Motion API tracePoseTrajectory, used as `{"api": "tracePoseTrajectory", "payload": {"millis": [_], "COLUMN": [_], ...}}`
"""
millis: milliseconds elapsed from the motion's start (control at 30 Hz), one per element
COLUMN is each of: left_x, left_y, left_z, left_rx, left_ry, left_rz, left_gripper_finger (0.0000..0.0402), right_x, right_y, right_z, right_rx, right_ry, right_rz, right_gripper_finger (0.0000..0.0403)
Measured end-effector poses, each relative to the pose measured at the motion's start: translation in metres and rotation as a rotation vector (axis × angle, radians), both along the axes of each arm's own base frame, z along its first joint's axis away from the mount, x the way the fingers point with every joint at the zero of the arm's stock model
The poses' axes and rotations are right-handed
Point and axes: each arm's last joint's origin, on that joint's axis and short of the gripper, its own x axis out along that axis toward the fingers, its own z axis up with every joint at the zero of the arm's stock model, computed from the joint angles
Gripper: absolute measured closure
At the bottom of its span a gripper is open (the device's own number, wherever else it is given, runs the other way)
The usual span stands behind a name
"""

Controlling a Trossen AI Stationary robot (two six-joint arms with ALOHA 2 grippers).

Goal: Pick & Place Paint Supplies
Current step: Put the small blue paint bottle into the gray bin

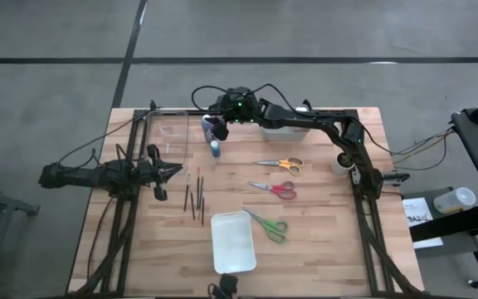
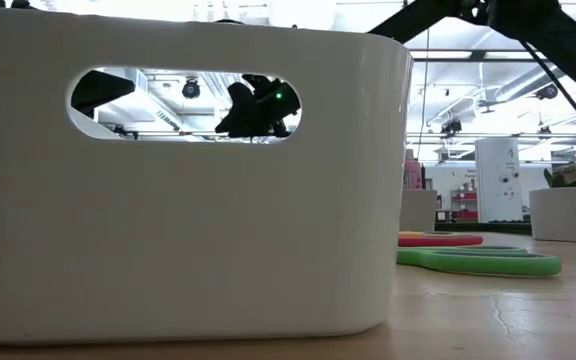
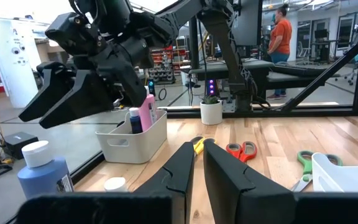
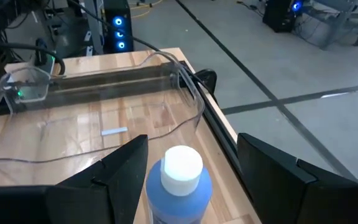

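Note:
A blue bottle with a white cap stands upright on its base at the far middle of the table. My right gripper hangs open just above it, one finger on each side of the cap, touching nothing. A pink bottle and a dark one stand in the white bin. Thin dark brushes and the orange, red and green scissors lie flat on the wood. My left gripper waits shut at the left, holding nothing.
A clear plastic container sits at the far left corner beside the blue bottle. A white tray stands near the near edge and fills the low view. A white plant pot sits by the right arm's base. A person stands far behind the table.

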Motion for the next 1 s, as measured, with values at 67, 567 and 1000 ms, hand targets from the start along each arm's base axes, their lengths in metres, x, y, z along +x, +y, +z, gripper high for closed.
{"api": "tracePoseTrajectory", "payload": {"millis": [67,567,1000], "left_x": [0.000,0.000,0.000], "left_y": [0.000,0.000,0.000], "left_z": [0.000,0.000,0.000], "left_rx": [0.000,0.000,0.000], "left_ry": [0.000,0.000,0.000], "left_rz": [0.000,0.000,0.000], "left_gripper_finger": [0.0354,0.0354,0.0354], "right_x": [0.000,-0.010,-0.018], "right_y": [0.000,0.013,0.015], "right_z": [-0.001,-0.039,-0.048], "right_rx": [0.011,0.026,-0.005], "right_ry": [-0.002,-0.183,-0.237], "right_rz": [-0.003,-0.012,-0.057], "right_gripper_finger": [0.0158,0.0158,0.0158]}}
